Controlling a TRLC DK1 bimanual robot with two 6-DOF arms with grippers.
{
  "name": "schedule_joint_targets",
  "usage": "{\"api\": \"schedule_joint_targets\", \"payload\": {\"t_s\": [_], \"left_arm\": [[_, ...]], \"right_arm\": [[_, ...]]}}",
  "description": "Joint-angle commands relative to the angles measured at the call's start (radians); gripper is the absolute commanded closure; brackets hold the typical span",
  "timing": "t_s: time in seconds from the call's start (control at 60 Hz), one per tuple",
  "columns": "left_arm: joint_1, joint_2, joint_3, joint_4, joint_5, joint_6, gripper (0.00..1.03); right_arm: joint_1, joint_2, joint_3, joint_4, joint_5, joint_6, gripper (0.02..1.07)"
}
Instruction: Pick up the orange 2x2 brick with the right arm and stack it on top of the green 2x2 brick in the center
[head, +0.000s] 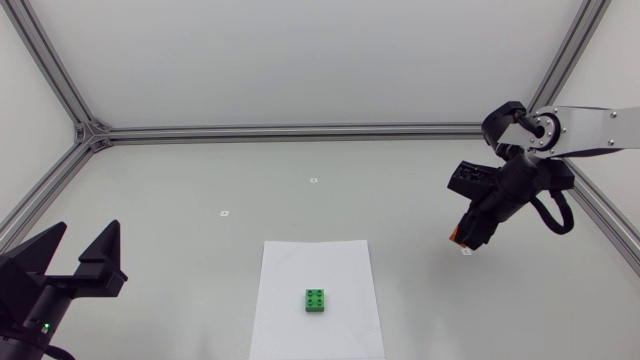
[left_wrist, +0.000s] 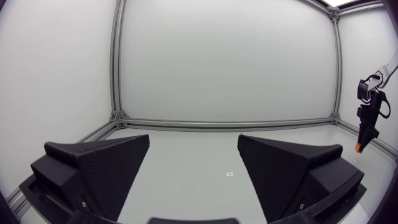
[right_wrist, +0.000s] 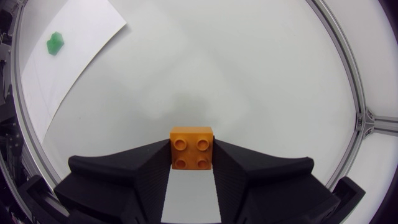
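The right gripper is clenched on the orange 2x2 brick, with 1 finger on each side of it. It holds the brick over the right part of the table. The green 2x2 brick lies on a white sheet of paper in the middle, studs up, well apart from the orange one. The left gripper is near the left front corner, its 2 fingers spread wide.
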Motion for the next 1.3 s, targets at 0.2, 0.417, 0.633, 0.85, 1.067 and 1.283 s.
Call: {"api": "schedule_joint_targets", "payload": {"t_s": [0.2,0.417,0.633,0.85,1.067,1.283], "left_arm": [[0.005,-0.008,-0.041,-0.015,0.004,0.013,0.04],[0.005,-0.008,-0.041,-0.013,0.004,0.013,0.04],[0.005,-0.008,-0.041,-0.013,0.004,0.013,0.04],[0.005,-0.008,-0.041,-0.015,0.006,0.013,0.04],[0.005,-0.008,-0.041,-0.015,0.004,0.013,0.04],[0.005,-0.008,-0.041,-0.013,0.004,0.013,0.04]], "right_arm": [[0.294,-0.148,-0.153,-0.001,0.044,0.028,1.01],[0.506,-0.15,-0.169,0.005,0.053,0.109,1.01],[0.666,-0.102,-0.126,0.02,0.054,0.178,1.01],[0.779,-0.029,-0.06,0.045,0.054,0.224,1.01],[0.834,0.059,0.024,0.048,0.057,0.238,1.01],[0.853,0.099,0.086,0.046,0.059,0.227,1.01]]}}
